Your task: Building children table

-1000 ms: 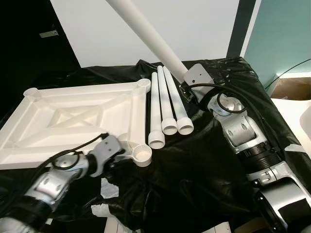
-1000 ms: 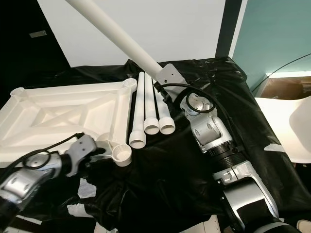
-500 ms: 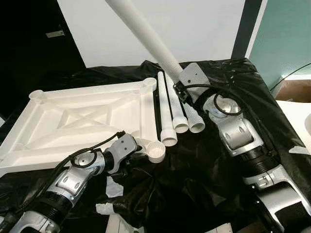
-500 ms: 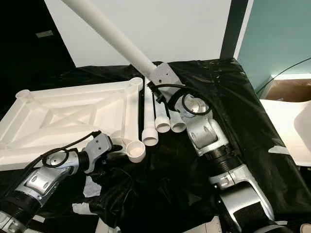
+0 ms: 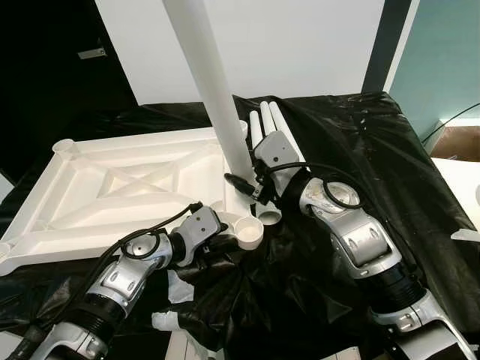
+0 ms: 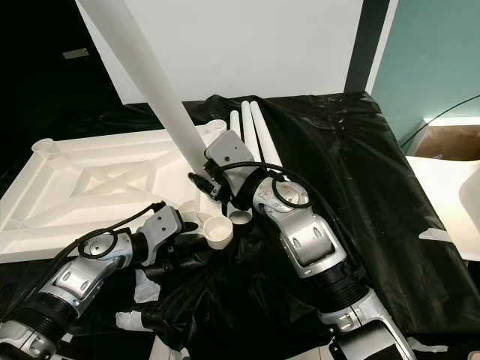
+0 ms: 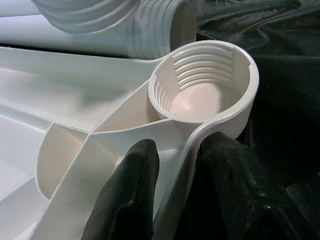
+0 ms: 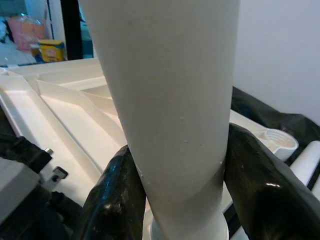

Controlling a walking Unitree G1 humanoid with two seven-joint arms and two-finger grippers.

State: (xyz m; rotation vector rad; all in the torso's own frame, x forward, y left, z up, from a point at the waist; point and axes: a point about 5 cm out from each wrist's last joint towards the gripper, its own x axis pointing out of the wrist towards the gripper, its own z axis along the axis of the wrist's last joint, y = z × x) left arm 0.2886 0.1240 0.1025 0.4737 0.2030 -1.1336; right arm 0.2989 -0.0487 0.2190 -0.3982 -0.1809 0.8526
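The white tabletop (image 5: 127, 180) lies upside down on the black cloth, with a threaded socket at each corner. My left gripper (image 7: 175, 170) is shut on the tabletop's rim right beside the near right socket (image 7: 205, 85), one finger (image 7: 130, 190) inside the rim and one outside. My right gripper (image 5: 251, 184) is shut on a long white leg tube (image 5: 206, 82). It holds the tube almost upright, leaning slightly left. The tube's lower end is just behind and above that socket (image 5: 247, 231). Spare leg tubes (image 5: 266, 120) lie side by side behind the right arm.
A crinkled black plastic sheet (image 5: 352, 150) covers the work surface. Torn white scraps (image 5: 165, 322) lie at the near edge below the left arm. A cardboard box (image 5: 457, 139) stands at the far right, and a white wall is behind.
My right gripper has swung the leg tube from a slant over the spare legs to nearly upright and carried it left to the near right socket. The left gripper keeps its hold.
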